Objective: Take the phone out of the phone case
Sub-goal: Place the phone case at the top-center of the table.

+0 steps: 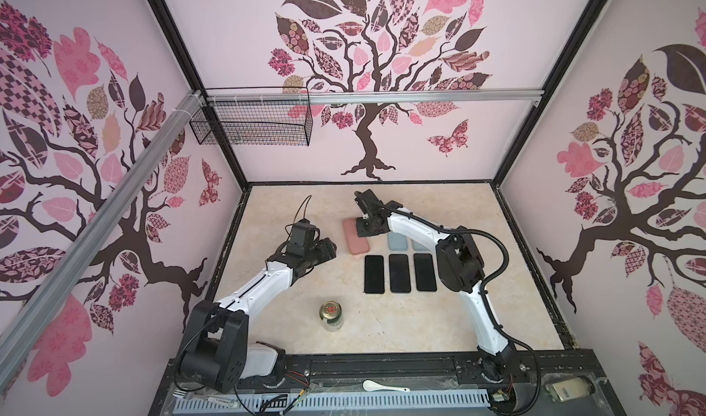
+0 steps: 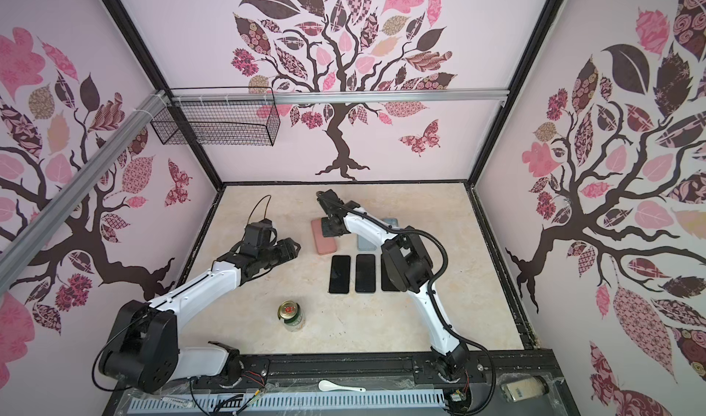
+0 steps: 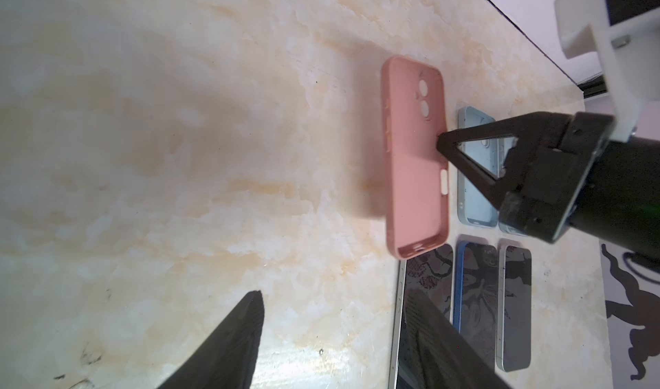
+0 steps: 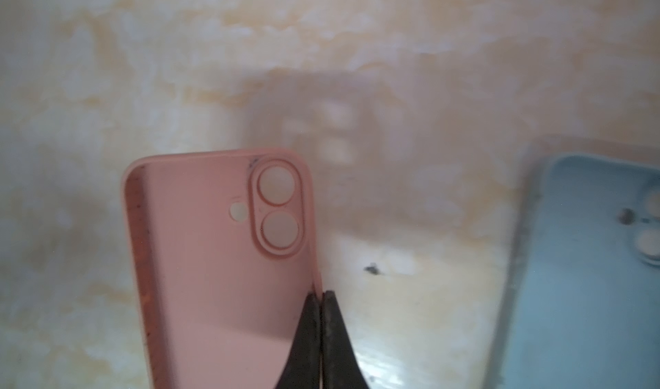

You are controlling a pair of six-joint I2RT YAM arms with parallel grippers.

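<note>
**Empty pink case (image 4: 214, 262) pinched by right tool (image 4: 323, 294)**

The right tool is closed on the case's thin side wall, the one toward the blue cases (image 1: 396, 241). Case looks raised off the desk (image 1: 290, 326): its shadow sits offset. No phone inside, desk shows thru the cam holes. Three phones (image 1: 400, 273) lie flat in a row, just nearer the arm bases. The left tool (image 3: 332, 298) is open, holding nothing.

Handling: case prob light, soft, bendy. The thin wall can slip or fold, so take hold mid-wall. Long axis runs approx from the bases to the back wall, cam cutout at the far end, open side up.
</note>
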